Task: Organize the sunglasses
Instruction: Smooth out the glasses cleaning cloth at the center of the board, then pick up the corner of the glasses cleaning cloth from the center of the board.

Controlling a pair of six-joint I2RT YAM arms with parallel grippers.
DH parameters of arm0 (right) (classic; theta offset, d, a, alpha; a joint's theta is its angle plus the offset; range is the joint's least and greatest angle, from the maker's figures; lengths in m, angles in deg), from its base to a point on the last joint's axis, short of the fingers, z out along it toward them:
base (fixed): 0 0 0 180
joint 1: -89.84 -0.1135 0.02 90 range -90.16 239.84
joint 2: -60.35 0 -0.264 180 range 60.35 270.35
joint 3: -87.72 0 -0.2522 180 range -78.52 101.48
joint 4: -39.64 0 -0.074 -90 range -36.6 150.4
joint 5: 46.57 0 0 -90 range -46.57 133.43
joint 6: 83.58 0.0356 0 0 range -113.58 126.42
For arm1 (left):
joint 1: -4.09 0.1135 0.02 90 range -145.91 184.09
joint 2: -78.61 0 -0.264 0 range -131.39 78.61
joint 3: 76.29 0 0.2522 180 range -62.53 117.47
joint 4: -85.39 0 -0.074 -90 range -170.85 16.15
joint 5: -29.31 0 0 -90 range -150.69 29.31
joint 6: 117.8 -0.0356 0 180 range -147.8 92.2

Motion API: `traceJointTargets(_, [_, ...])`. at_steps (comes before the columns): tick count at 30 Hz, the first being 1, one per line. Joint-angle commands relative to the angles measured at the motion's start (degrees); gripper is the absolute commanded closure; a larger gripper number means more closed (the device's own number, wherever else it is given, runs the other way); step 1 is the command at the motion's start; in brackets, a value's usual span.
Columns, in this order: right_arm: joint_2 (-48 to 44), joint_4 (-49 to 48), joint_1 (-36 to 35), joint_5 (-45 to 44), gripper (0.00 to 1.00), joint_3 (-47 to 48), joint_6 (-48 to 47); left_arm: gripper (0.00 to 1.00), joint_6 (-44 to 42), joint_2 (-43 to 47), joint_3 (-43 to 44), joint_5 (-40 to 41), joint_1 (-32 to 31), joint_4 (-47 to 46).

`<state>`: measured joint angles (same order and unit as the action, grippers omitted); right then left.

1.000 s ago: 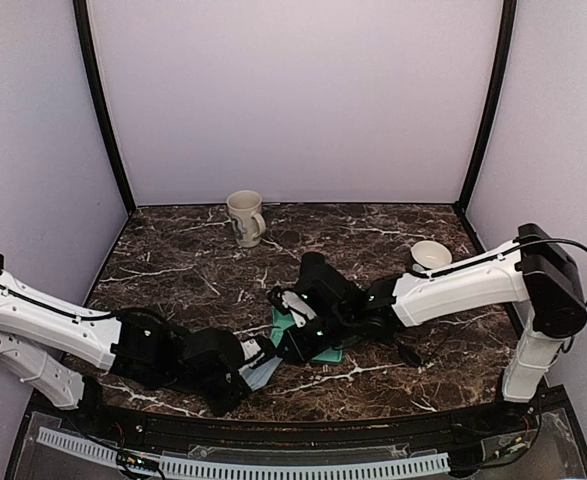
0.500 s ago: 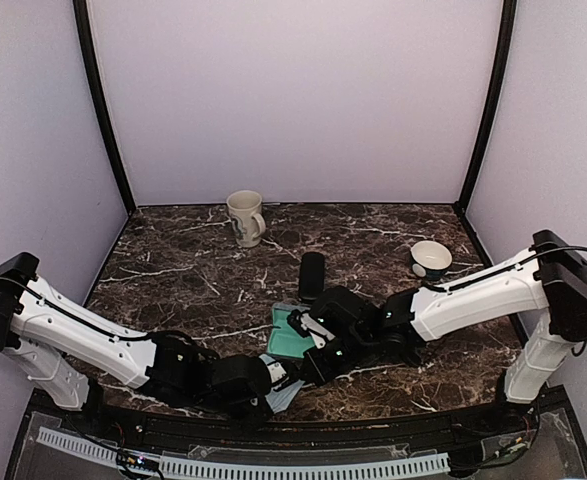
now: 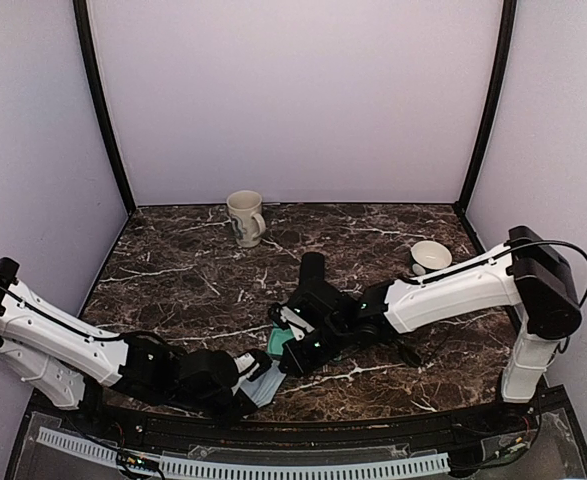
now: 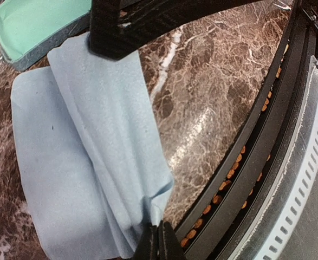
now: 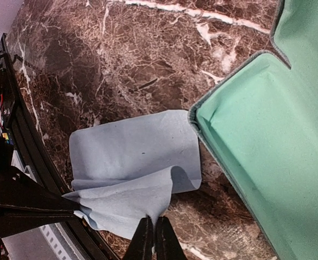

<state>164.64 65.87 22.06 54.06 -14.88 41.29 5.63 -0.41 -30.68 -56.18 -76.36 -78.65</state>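
Note:
The sunglasses are not to be made out in any view. A light blue cloth (image 4: 83,162) lies partly folded on the marble near the front edge, and both grippers pinch it. My left gripper (image 4: 156,238) is shut on one corner of the cloth (image 3: 263,382). My right gripper (image 5: 152,230) is shut on a raised edge of the cloth (image 5: 131,146), lifting a fold. Right beside the cloth lies the open grey-blue case (image 5: 267,119) with its green lining (image 4: 34,24) showing.
A black oblong case (image 3: 313,270) lies behind the right arm. A cream mug (image 3: 244,217) stands at the back, a small bowl (image 3: 431,255) at the right. The black front rail (image 4: 267,141) runs close to the cloth. A thin dark shape (image 3: 406,352) lies under the right arm.
The right gripper dipped toward the front edge and has come back slightly left, by the case. The left gripper moved right, then back, the cloth still in it.

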Motion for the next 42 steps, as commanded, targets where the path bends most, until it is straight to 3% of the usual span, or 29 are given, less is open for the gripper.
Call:
traceJointTargets(1, [1.90, -0.01, 0.69, 1.15, 0.92, 2.02, -0.51, 0.99, 3.46, 3.10, -3.35, -0.03, 0.86, -2.78])
traceJointTargets(14, [4.17, -0.47, 1.24, 2.80, 0.76, 5.96, -0.72, 0.92, 7.04, 7.90, -8.30, 1.19, 3.61, -5.23])
traceJointTargets(24, [3.34, -0.26, 1.35, -0.37, 0.68, 0.93, -0.71, 0.92, 6.36, 7.55, -9.11, -0.28, 4.07, -7.52])
traceJointTargets(42, [5.10, -1.28, -1.69, -2.94, 0.76, -1.20, 0.02, 1.00, 3.68, 8.09, -6.10, -0.08, 4.10, -4.72])
